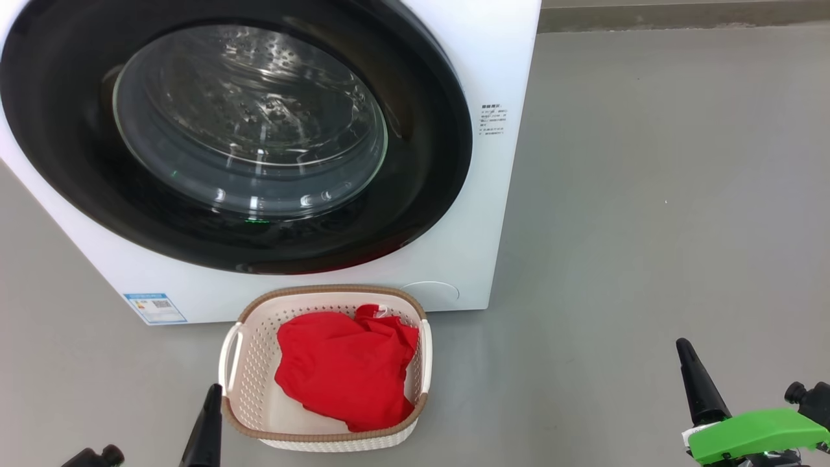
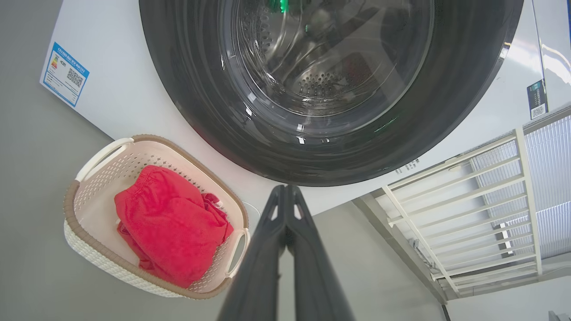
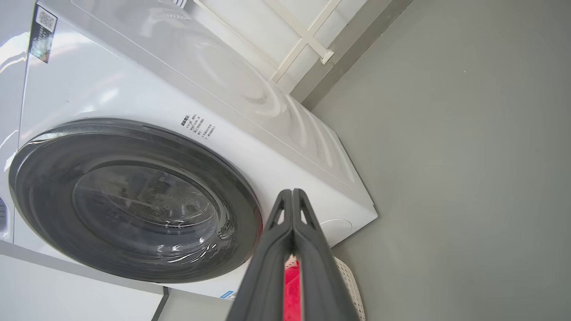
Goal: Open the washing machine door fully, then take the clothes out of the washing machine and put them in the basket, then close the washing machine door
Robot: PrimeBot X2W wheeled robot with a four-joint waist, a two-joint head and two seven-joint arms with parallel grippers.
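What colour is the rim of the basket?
The basket has a brown, woven-look rim; the head view shows it best.

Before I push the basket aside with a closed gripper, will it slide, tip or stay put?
The basket probably slides easily: thin perforated plastic on a smooth grey floor, so likely light. It sits low and wide, so tipping seems unlikely if pushed near its base. The red clothes slumped inside look soft, adding little weight.
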